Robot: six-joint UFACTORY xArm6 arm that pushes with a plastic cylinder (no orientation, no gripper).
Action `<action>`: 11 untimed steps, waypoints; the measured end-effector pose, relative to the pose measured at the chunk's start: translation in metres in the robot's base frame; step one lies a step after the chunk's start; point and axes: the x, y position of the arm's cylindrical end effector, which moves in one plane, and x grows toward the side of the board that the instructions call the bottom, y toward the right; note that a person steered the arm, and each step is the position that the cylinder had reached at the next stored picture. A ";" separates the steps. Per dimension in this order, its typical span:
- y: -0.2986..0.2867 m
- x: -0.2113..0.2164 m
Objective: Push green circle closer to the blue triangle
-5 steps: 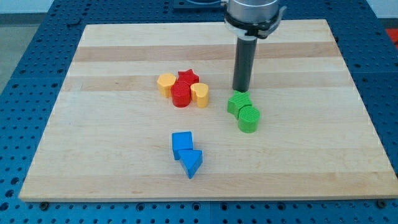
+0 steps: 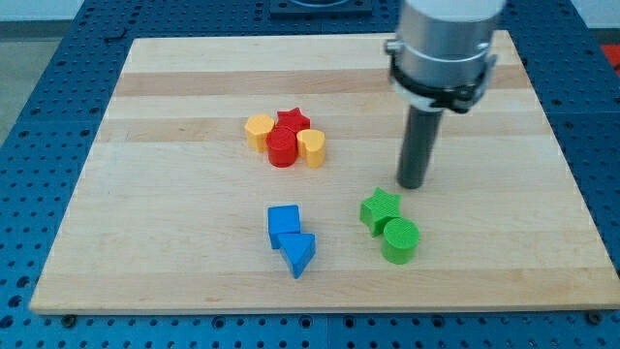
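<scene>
Upright, a green circle (image 2: 400,240) touching the green star (image 2: 380,209), ribbed sides.

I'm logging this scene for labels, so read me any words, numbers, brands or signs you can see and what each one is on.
None: no readable text shows in the camera view.
The wooden board, the green circle, the blue triangle and the other blocks carry no markings.
The arm's grey housing above my tip shows no legible label.

bright, even light | soft short shadows | sharp focus | no glare
</scene>
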 end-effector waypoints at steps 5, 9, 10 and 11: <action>-0.064 0.083; 0.014 0.106; 0.004 0.121; -0.020 0.122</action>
